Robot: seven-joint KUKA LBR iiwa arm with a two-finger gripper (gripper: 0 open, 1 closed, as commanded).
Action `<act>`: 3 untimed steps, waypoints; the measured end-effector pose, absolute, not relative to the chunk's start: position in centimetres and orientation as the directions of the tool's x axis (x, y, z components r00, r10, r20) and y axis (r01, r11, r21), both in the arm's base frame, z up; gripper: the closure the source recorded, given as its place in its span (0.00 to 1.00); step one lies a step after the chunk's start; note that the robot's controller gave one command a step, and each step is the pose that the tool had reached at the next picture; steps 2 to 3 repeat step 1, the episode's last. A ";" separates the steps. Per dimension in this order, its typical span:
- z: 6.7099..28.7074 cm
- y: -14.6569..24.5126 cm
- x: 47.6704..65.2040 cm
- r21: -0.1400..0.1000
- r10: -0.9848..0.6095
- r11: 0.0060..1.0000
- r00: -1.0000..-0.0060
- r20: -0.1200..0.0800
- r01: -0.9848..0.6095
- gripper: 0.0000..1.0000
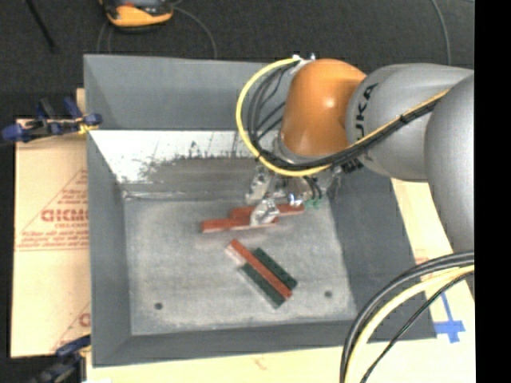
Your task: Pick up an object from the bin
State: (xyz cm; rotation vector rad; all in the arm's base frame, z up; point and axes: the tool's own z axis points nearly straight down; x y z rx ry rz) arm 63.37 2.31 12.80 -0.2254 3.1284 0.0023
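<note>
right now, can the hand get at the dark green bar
Probably yes: the green bar lies uncovered on the bin floor, close to the hand, which sits over the reddish stick.

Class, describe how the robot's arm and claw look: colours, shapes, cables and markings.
The arm is thick, rounded and silver-grey, with black KUKA lettering near the wrist. A glossy orange dome-shaped cover caps the wrist. Yellow and black cables loop round it. The claw is small and of silvery metal.
</note>
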 end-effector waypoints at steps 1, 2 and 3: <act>25.6 1.2 63.4 -0.002 -0.173 0.985 -0.985 -0.005 -0.173 1.00; 25.6 1.2 63.4 -0.002 -0.173 0.985 -0.985 -0.005 -0.173 1.00; 25.6 1.2 63.4 -0.002 -0.173 0.985 -0.985 -0.005 -0.173 1.00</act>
